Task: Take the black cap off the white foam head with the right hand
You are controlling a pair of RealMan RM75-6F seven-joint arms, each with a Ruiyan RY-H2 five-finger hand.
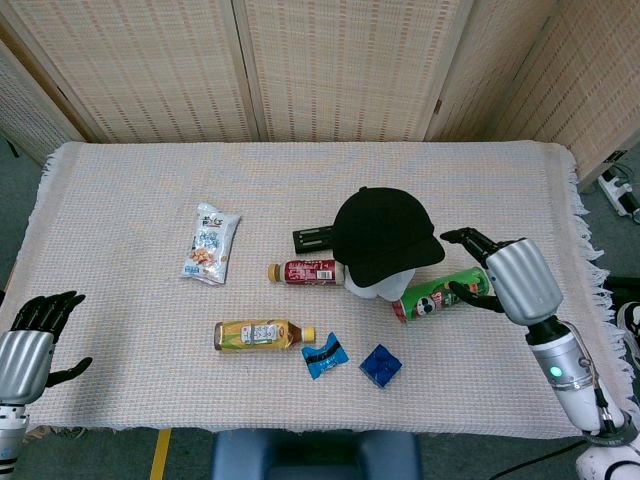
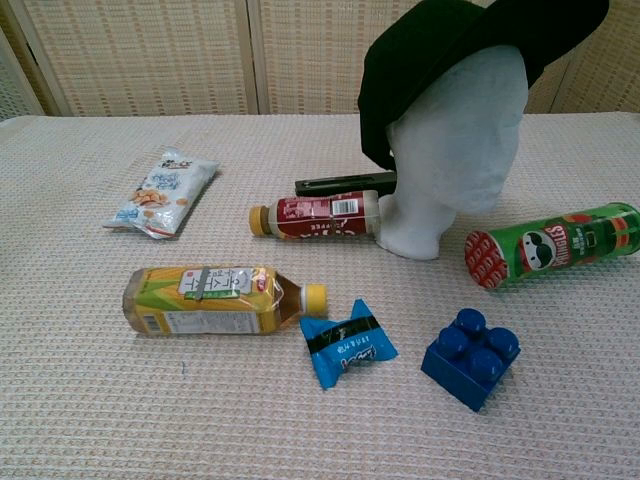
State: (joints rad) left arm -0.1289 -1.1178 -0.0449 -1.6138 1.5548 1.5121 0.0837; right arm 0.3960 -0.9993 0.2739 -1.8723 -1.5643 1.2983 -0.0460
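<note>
A woven pale tablecloth [image 1: 130, 180] lies before wicker screens [image 1: 340, 65]; beside the black cap [image 1: 385, 232], the right hand [image 1: 505, 275] hovers with fingers spread.

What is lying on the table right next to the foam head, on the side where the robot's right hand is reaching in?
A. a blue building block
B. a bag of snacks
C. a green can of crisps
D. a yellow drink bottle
C: the green can of crisps lies on its side by the white foam head, just below the open right hand in the head view.
</note>
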